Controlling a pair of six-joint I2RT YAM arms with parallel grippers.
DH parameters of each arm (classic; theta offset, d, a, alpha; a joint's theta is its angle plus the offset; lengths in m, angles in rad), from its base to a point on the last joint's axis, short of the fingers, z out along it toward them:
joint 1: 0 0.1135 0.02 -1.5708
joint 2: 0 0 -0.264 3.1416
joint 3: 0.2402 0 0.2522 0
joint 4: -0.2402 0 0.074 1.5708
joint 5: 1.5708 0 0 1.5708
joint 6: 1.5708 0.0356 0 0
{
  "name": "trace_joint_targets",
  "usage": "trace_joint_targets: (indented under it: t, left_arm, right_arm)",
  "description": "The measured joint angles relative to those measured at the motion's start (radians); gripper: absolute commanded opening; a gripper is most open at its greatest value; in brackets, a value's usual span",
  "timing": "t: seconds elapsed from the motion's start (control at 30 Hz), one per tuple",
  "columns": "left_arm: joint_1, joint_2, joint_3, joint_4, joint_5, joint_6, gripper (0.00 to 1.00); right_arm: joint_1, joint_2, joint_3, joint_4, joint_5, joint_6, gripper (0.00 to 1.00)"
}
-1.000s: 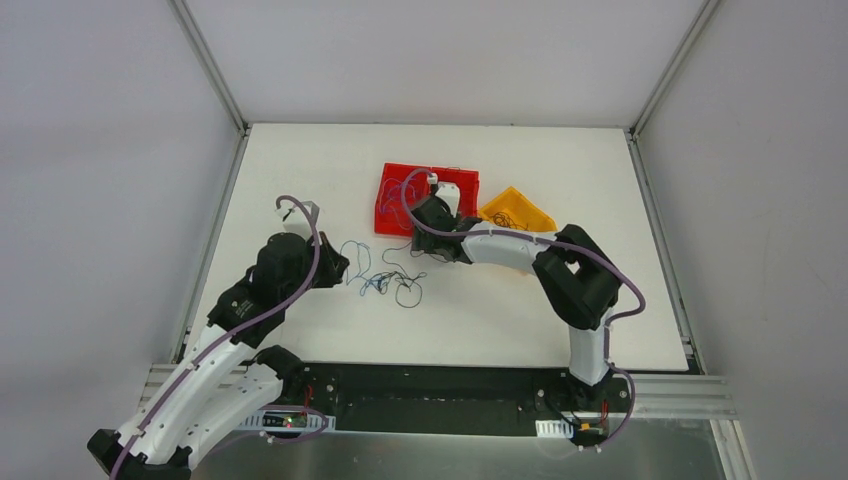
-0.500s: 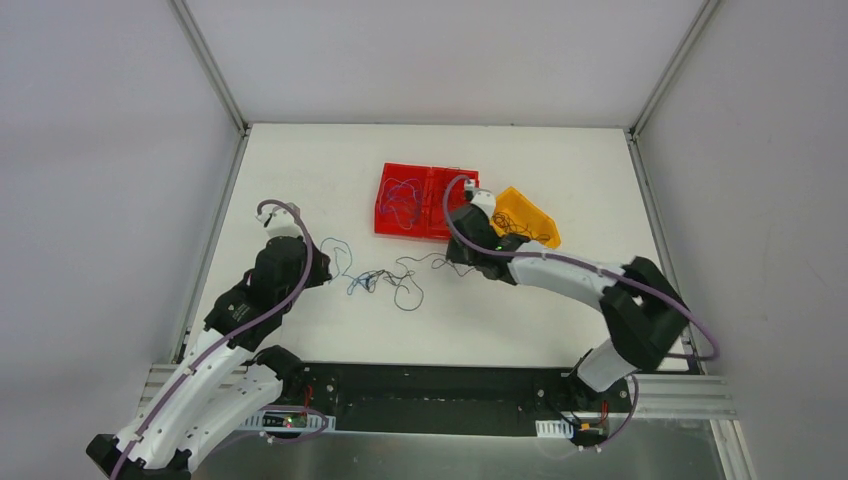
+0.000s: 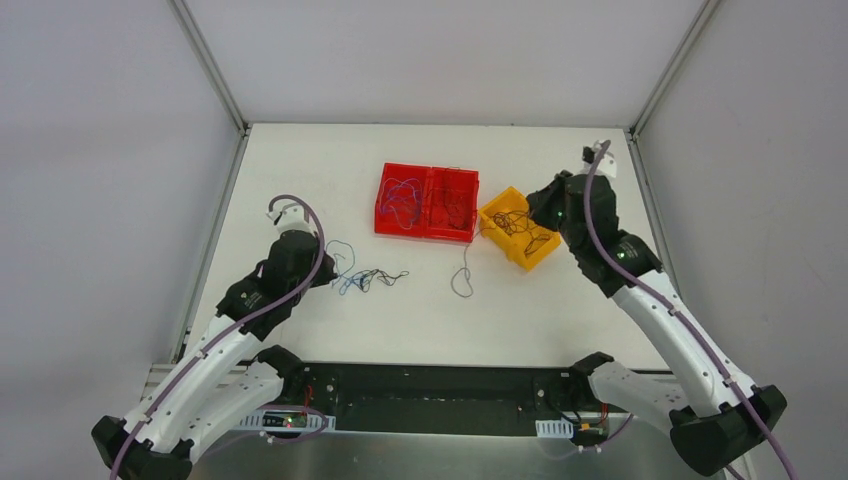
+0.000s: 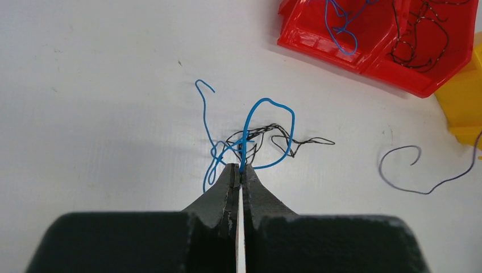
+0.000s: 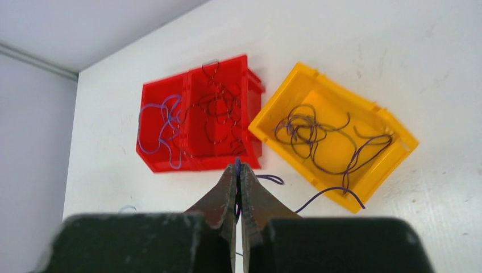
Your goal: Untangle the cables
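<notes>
A small tangle of blue and black cables lies on the white table just right of my left gripper. In the left wrist view that gripper is shut on a blue cable that loops up out of the tangle. My right gripper is raised beside the yellow bin, shut on a thin purple cable. This cable trails down to a loose loop on the table, apart from the tangle; its curl also shows in the left wrist view.
A red two-compartment bin holds blue-purple cables on its left and dark ones on its right. Touching its right end, a yellow bin holds dark purple cables. Metal frame rails run along the table's left and right edges.
My right gripper closed on a purple cable beside the tangle, then rose and swung right, drawing that cable out. The tangle shrank and shifted left. The left gripper stayed shut, barely moving.
</notes>
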Motion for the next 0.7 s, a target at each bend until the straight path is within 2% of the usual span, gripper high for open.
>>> trace_joint_targets:
  t: [0.23, 0.43, 0.7]
  left_arm:
    - [0.000, 0.027, 0.001, 0.006, 0.042, 0.000, 0.00]
    - [0.000, 0.032, 0.026, 0.006, 0.066, 0.002, 0.00]
    - [0.000, 0.075, 0.043, 0.013, 0.097, 0.002, 0.00]
  right_arm:
    - [-0.139, 0.030, 0.270, -0.078, -0.028, -0.055, 0.00]
    - [-0.254, 0.129, 0.542, -0.121, -0.095, -0.066, 0.00]
    - [-0.326, 0.234, 0.755, -0.196, -0.182, -0.054, 0.00]
